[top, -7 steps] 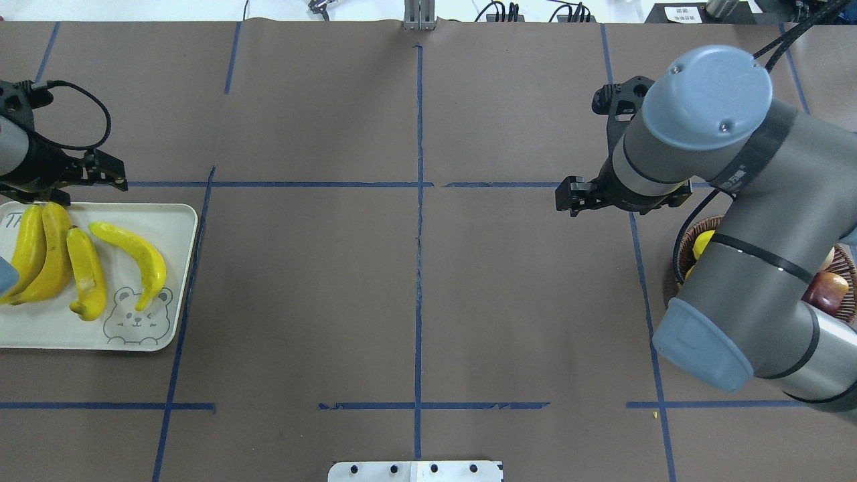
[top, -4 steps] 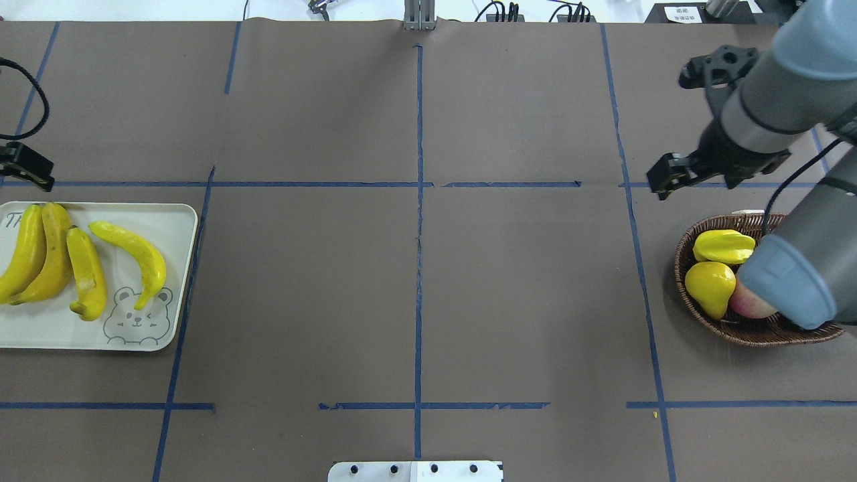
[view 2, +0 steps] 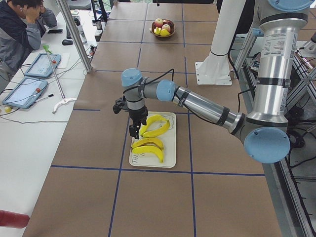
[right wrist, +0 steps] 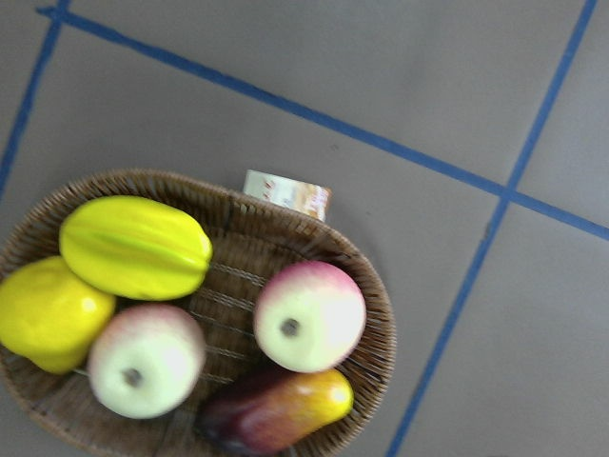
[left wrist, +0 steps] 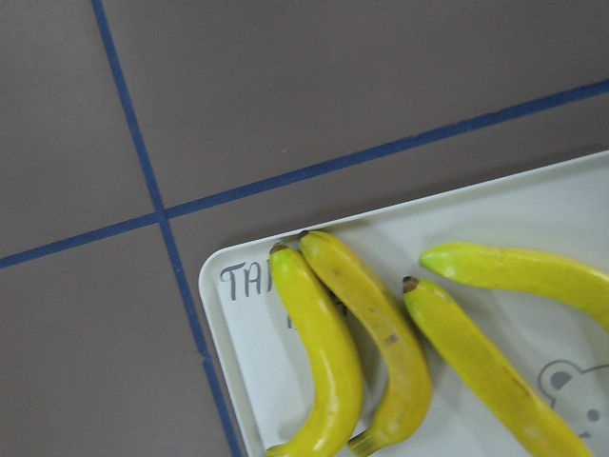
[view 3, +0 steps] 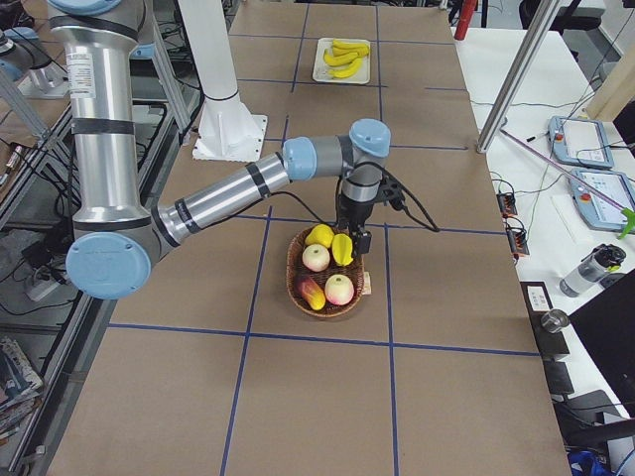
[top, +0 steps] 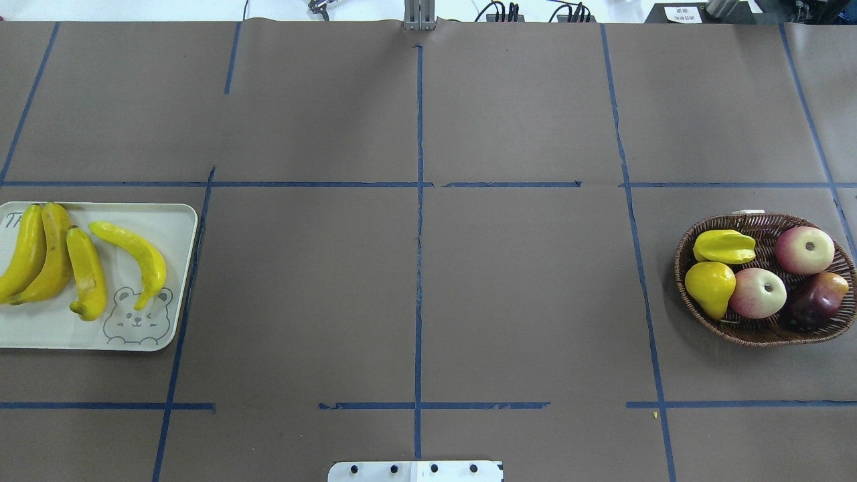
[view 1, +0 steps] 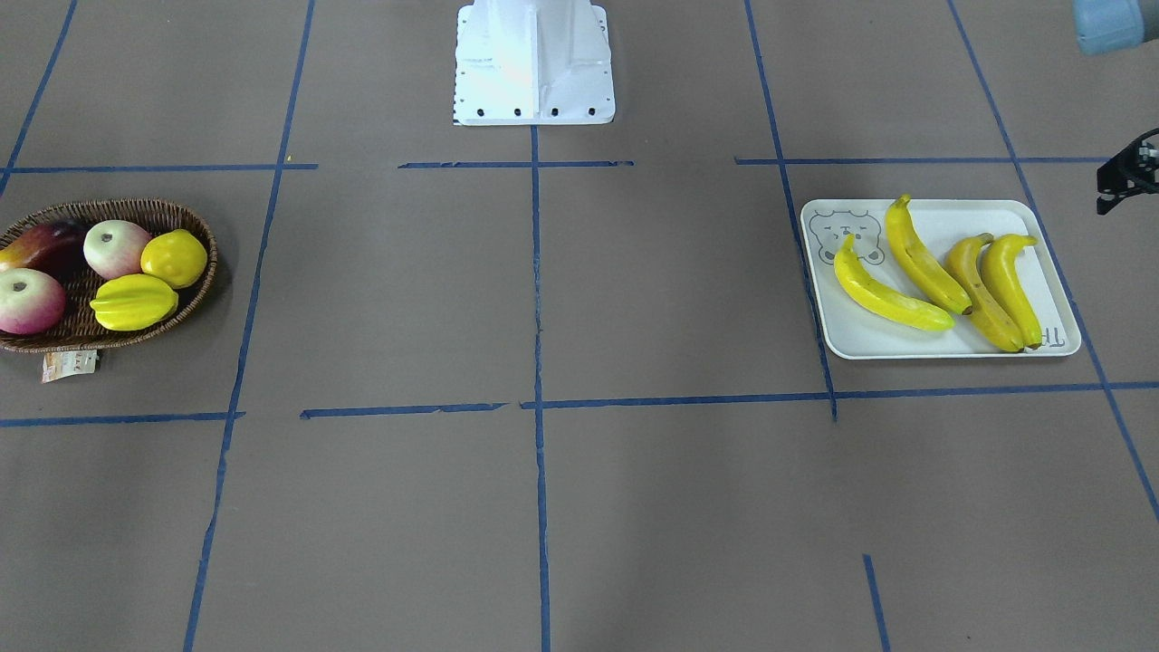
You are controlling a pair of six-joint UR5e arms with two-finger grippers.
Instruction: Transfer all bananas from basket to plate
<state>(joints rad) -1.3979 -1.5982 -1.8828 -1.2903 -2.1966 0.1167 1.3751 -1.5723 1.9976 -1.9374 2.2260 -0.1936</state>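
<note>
Front view: four long glossy yellow bananas (view 1: 928,263) lie on the flat off-white rectangular plate (view 1: 951,217).
Overhead: dark brown oval wicker basket (top: 763,338), far across the tabletop (top: 522,294), holds other fruit (top: 756,292).
Left side: left tool (view 2: 134,132) hangs by the plate's edge; jaws spread open.
Right side: right tool (view 3: 359,248) above the basket; jaws open too.
</note>
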